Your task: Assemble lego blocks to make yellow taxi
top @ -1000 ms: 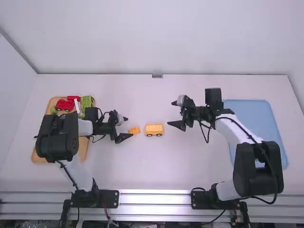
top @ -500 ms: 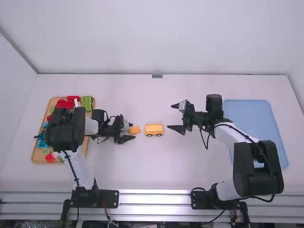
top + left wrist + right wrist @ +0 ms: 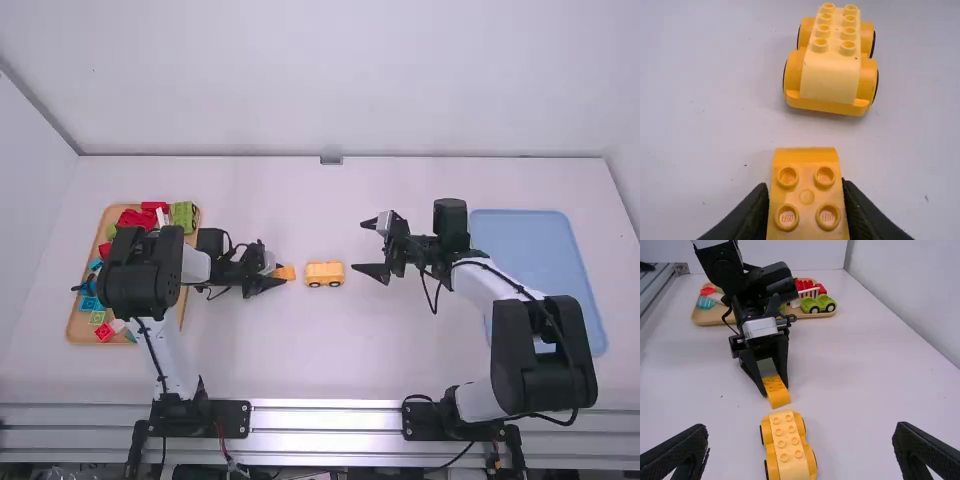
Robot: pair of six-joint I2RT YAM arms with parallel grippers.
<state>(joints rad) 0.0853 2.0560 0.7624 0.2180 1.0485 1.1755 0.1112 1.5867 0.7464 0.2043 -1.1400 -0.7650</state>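
Left fingers [image 3: 266, 284] closed in; yellow block [image 3: 806, 196] between them, touching both.

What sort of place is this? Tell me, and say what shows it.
Probably a robot lab's test bench: two robot arms, left and right, stand at a white table with plain walls behind, and a yellow toy car sits between their grippers.

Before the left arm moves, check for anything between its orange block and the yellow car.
Nothing visible stands between the orange block in the left gripper and the yellow car, just a short gap.
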